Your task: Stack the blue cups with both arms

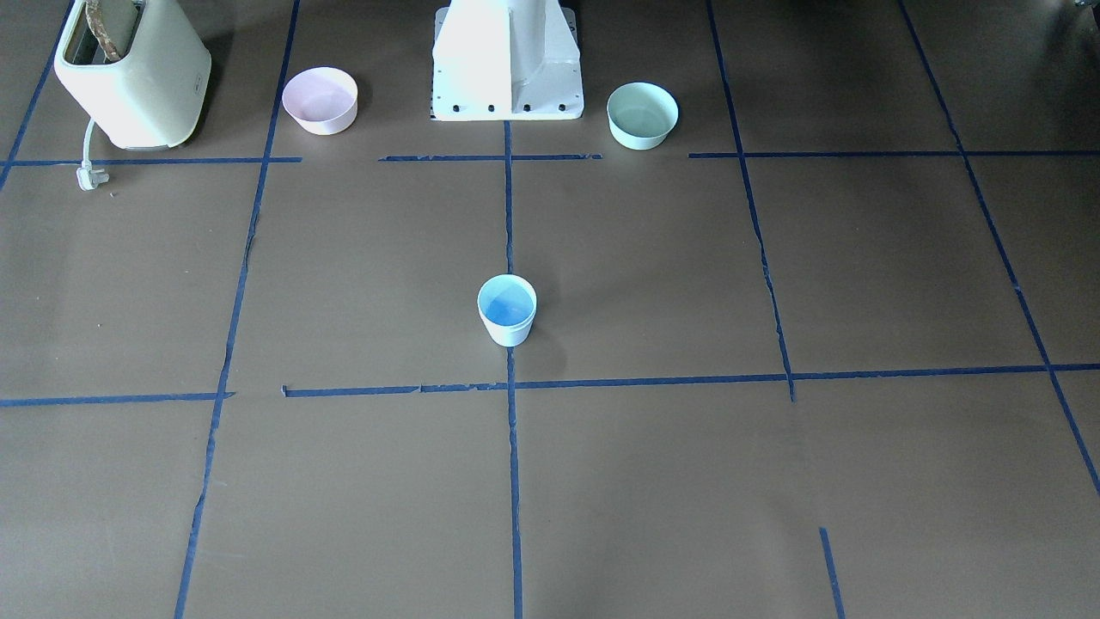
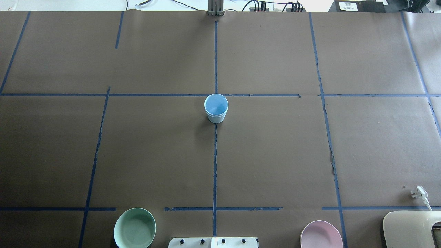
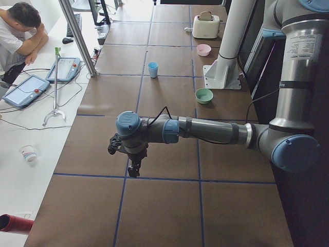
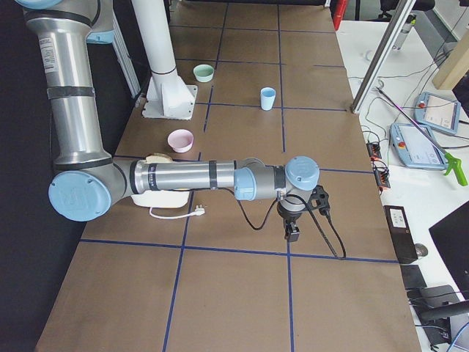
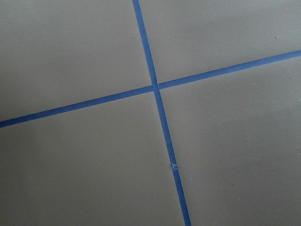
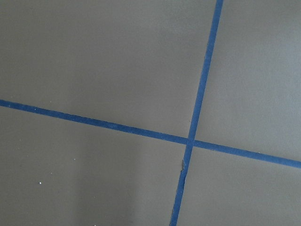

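Pale-blue tapered plastic cups (image 2: 216, 108): nested one in the other, upright on the centre blue tape line, mid-table, well apart from both arms.
Left arm's black two-finger gripper (image 3: 134, 172): hangs above the brown paper-covered table (image 3: 169, 206); open or closed, cannot tell.
Right arm's black two-finger gripper (image 4: 292, 236): hangs at the opposite end; jaw state likewise unclear.
Round pink bowl (image 1: 320, 101), round mint-green bowl (image 1: 642, 114): either side of the robot's white base (image 1: 507, 60).
Cream toaster (image 1: 133, 73): near the pink bowl.

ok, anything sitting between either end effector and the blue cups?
Nothing visible. The pale-blue plastic cups stand alone mid-table, apparently already nested. The left end effector and right end effector hang at opposite ends of the table. The pink bowl, mint-green bowl and cream toaster sit back by the robot's base.
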Controlling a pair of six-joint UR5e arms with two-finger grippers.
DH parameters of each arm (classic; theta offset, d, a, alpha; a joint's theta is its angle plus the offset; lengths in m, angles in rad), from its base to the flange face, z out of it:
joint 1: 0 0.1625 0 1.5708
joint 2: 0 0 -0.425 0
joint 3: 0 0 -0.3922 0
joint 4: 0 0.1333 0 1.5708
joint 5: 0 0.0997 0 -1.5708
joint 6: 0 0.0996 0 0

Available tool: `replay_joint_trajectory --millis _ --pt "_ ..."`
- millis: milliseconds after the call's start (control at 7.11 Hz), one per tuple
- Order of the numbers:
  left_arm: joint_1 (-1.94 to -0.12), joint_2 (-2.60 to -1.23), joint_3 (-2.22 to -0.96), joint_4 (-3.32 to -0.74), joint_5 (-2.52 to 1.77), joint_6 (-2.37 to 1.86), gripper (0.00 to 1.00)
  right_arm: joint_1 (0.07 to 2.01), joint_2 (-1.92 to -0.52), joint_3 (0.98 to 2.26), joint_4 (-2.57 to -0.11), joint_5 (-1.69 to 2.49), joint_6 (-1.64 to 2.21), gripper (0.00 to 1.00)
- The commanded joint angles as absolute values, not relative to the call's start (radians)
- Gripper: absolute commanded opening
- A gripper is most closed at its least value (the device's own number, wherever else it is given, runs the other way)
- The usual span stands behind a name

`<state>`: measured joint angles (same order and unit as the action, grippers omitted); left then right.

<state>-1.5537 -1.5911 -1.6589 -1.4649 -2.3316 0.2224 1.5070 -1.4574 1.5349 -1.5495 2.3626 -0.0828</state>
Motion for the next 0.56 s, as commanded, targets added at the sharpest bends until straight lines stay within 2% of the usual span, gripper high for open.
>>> replay_joint_trajectory --millis 0,422 --pt "-1.552 -1.592 -1.660 -1.465 -2.330 0.222 1.00 1.500 -1.457 1.545 -1.549 2.364 -0.081 1.00" --pt "-1.552 -1.594 -1.669 -1.463 -2.326 0.222 1.00 1.488 -1.457 1.551 -1.549 2.365 -0.083 1.00"
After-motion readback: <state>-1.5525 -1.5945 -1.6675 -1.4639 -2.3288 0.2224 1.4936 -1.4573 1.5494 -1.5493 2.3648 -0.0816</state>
